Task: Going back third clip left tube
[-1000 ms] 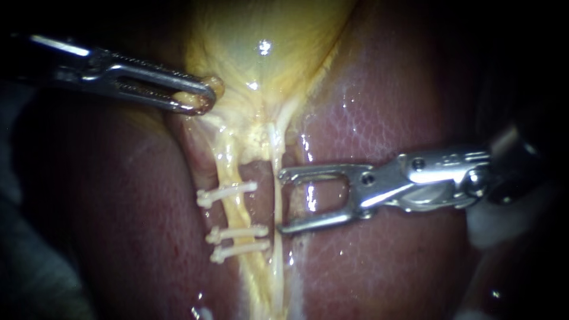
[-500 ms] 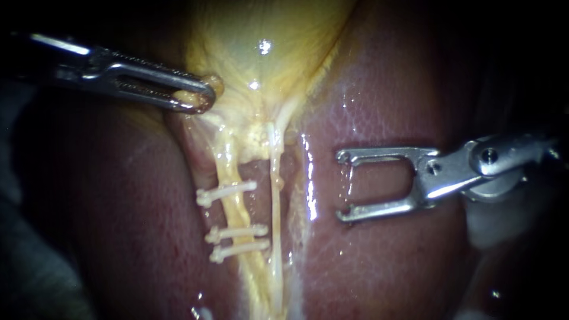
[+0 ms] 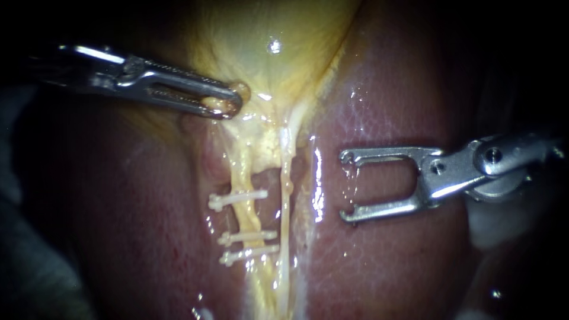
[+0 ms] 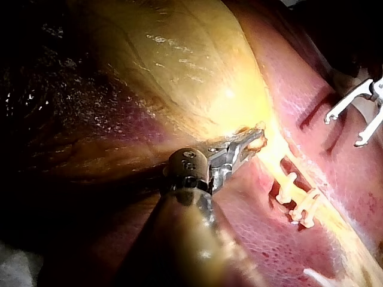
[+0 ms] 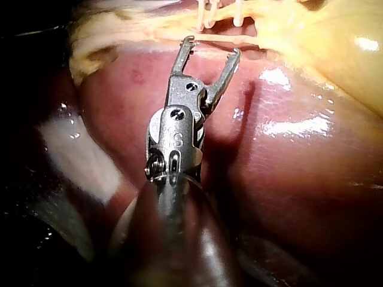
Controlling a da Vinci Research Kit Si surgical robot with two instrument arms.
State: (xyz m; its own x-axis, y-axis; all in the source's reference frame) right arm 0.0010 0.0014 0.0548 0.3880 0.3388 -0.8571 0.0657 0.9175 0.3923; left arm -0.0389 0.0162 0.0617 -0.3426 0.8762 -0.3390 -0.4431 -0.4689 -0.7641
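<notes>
Now my right instrument (image 3: 345, 186) hangs over the liver (image 3: 385, 261). Its jaws are wide open with nothing in them, and they point left at the tubes. The left tube (image 3: 243, 175) runs from far to near, and three clips (image 3: 248, 237) sit across it, side to side. The clips lie to the left of my open jaws, with the right tube (image 3: 286, 207) and a strip of bare liver in between. So I think the way back is straight to the right, away from the clips. My left instrument (image 3: 228, 104) is nearer the left tube, at its far end, and its jaws grip a bit of the gallbladder (image 3: 267, 35). A second ago my right jaws were up against the right tube, near the clips. They have pulled off to the right since. My left instrument has slid a little right too, and the tubes and clips have gone with it.
</notes>
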